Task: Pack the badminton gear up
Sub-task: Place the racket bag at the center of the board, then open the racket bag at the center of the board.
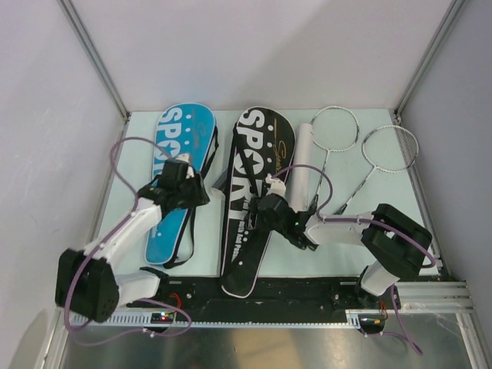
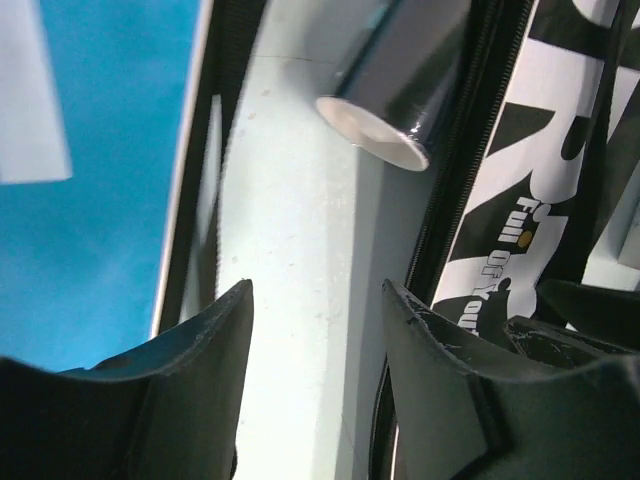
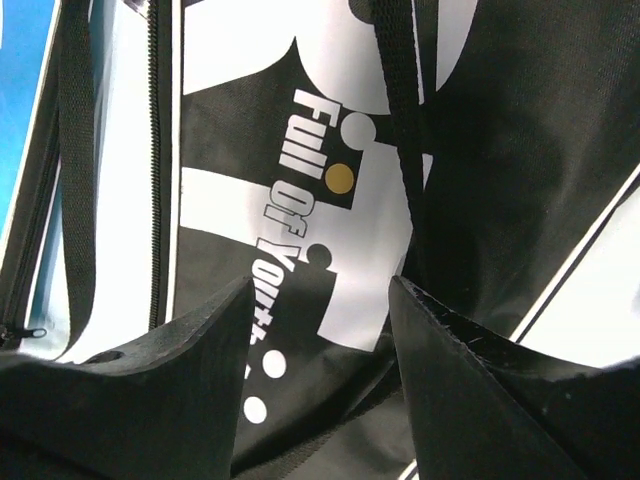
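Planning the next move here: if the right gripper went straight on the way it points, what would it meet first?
The right gripper, jaws open and empty, points at the black cover; it would likely land on its Full Of Youth print, beside the strap.

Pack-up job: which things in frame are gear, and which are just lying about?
Job: blue SPORT cover, black SPORT cover, white tube, dark tube between the covers, racket beside the white tube, racket at far right.
Just there: table, metal rail at the near edge.
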